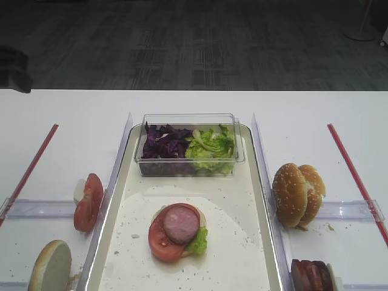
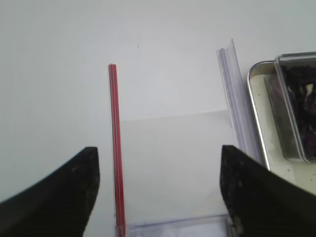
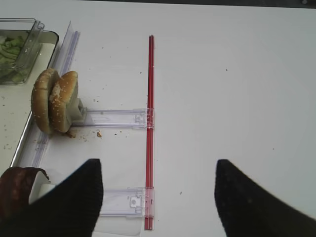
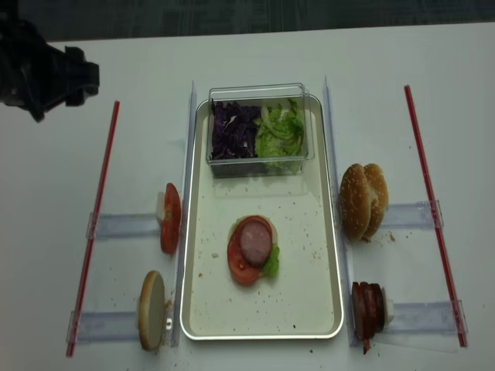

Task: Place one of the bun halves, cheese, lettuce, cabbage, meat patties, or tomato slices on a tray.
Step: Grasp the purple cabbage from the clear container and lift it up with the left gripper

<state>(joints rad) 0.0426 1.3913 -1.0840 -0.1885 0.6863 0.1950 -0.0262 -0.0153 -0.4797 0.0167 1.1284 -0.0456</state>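
Left gripper (image 2: 158, 192) hanging wide open over bare table, gripping nothing. Tray (image 1: 242, 254) in the middle, stacked with tomato slice (image 1: 162, 242), lettuce (image 1: 197, 242) and meat patty (image 1: 181, 223) (clear box (image 1: 189, 119) behind). Bun halves (image 1: 297, 194) upright on the right. Right gripper (image 3: 158, 197) spread open too, empty.

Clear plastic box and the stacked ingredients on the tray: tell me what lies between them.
Only bare speckled tray floor lies between the clear plastic box and the stack topped by a meat patty; both the realsense and exterior high views show it.
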